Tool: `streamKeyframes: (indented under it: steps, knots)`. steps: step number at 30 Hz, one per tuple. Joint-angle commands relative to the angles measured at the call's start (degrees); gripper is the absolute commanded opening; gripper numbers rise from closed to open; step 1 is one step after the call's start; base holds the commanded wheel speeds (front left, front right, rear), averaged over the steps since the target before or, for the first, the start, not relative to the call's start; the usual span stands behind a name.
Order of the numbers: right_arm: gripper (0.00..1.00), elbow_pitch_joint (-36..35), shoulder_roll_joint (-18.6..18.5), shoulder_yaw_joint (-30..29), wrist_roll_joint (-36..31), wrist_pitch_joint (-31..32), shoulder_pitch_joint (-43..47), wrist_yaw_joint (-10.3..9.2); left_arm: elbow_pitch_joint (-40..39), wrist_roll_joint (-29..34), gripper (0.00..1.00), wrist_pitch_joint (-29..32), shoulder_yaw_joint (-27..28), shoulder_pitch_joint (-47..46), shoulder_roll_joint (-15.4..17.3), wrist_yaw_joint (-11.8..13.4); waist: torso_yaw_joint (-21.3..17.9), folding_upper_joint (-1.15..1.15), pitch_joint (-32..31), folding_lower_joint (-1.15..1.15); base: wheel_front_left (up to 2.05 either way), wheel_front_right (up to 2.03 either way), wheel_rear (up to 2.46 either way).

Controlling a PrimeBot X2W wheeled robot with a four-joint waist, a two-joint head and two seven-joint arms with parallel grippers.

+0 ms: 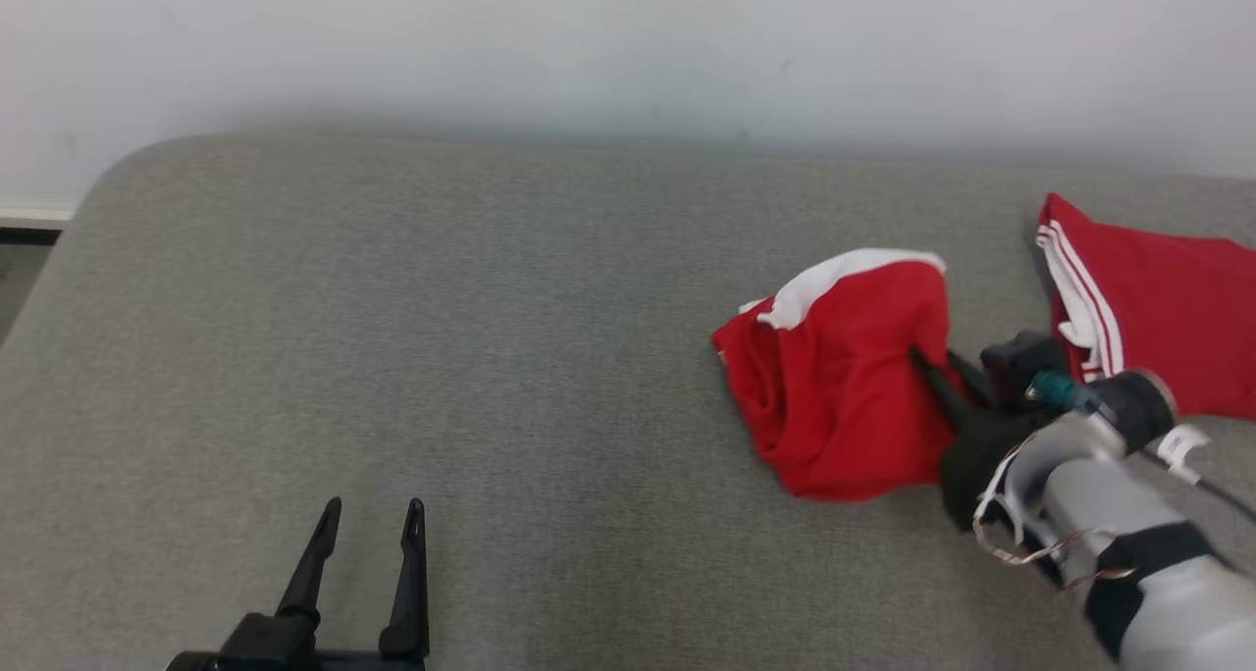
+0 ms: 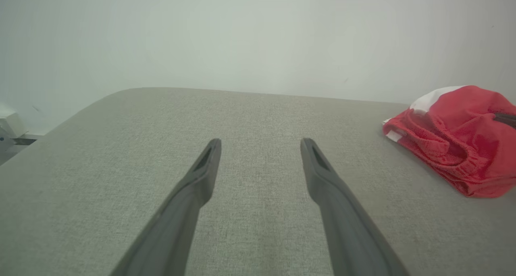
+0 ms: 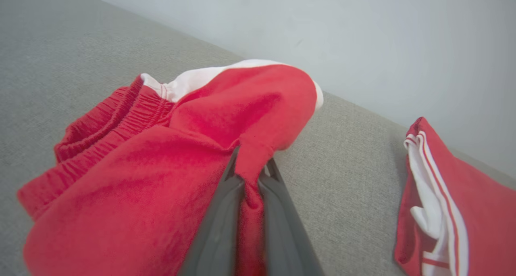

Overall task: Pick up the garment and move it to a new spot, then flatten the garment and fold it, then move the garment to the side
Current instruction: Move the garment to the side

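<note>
Garment [image 1: 834, 396] is held bunched on the grey surface [image 1: 491, 308], right side | right gripper [image 1: 932, 359] is clamped on its fold, judged for lifting | left gripper [image 1: 374, 506] is held spread, empty, well apart

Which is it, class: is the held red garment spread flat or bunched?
Bunched: the garment bulges in rumpled folds, pinched by the right claw.

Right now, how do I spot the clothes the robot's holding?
Look at the right side of the grey cushion. The bunched-up red garment is there, pinched by the right gripper. Unlike the flat striped garment beside it, it shows a stretchy waistband.
</note>
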Motion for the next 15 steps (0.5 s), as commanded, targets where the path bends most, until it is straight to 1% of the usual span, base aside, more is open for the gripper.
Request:
streamKeyframes:
  steps: [1,7,9,15]
  knots:
    - [0.0,-0.4,-1.7,1.1,0.7,0.6,-1.5,-0.11,-0.3,0.1,1.0,-0.1,0.0,-1.2,0.0,-0.1,-3.1,-0.01,1.9,-0.01,0.0,0.0,0.0]
    - [0.0,-2.4,-9.5,9.6,2.2,3.2,-9.7,-0.1,-1.3,1.0,1.0,-0.1,0.5,-3.4,0.0,-0.4,-5.5,-0.01,5.2,-0.01,0.0,0.0,0.0]
    - [0.0,-2.6,-12.0,13.3,1.0,3.7,-12.6,-0.1,-1.7,1.1,1.0,-0.1,0.5,-4.2,0.0,-0.5,-5.8,-0.01,6.2,-0.01,0.0,0.0,0.0]
    - [0.0,-1.8,-18.3,20.7,3.4,5.6,-19.8,-0.1,-2.4,1.9,1.0,-0.1,0.1,-6.3,0.0,-0.9,-6.1,-0.01,9.1,-0.01,0.0,0.0,0.0]
